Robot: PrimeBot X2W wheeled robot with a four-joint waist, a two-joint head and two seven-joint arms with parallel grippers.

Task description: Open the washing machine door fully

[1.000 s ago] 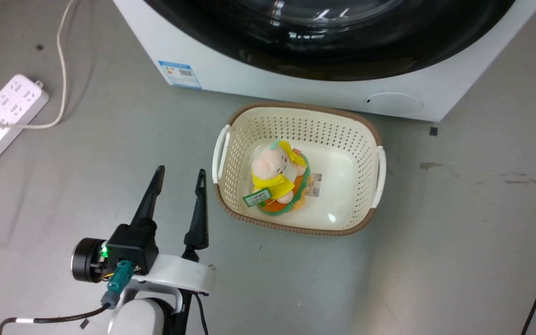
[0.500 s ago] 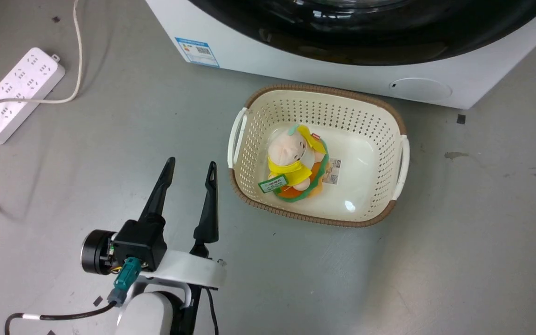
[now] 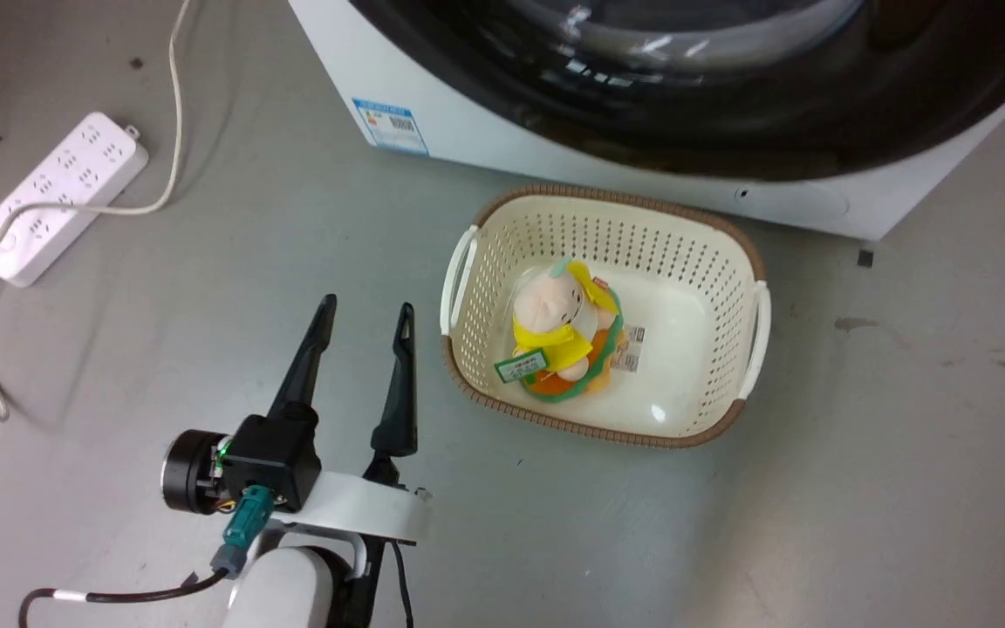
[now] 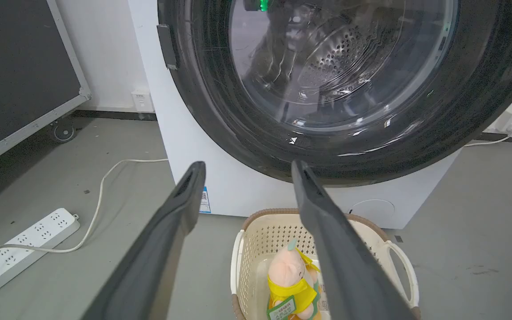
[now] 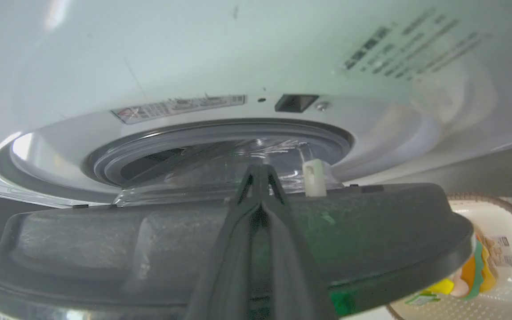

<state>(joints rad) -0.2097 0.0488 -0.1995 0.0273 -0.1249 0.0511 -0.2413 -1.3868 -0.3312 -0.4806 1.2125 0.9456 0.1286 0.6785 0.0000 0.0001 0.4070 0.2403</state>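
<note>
Currently: left gripper point(image 3: 365, 305) fingers spread wide, holding nothing, above grey floor point(image 3: 119, 366). Basket point(image 3: 607, 194) with plush toy point(image 3: 559, 336) sits just right of them; power strip point(image 3: 58, 209) well off to their left. Washing machine door point(image 4: 220, 111) is ahead of the tips, beyond the basket. Right gripper point(image 5: 260, 171) fingers closed tip to tip, lying across the door's dark rim; whether they pinch anything, cannot tell. Door ajar, grey rubber ring point(image 5: 149, 142) showing past the tips.

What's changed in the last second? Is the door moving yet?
The washing machine door seems to have swung out slightly: its black rim now reaches the round white flap. The right gripper, shut, sits at its edge. Left gripper open, basket and toy unmoved; the head camera shifted.
</note>
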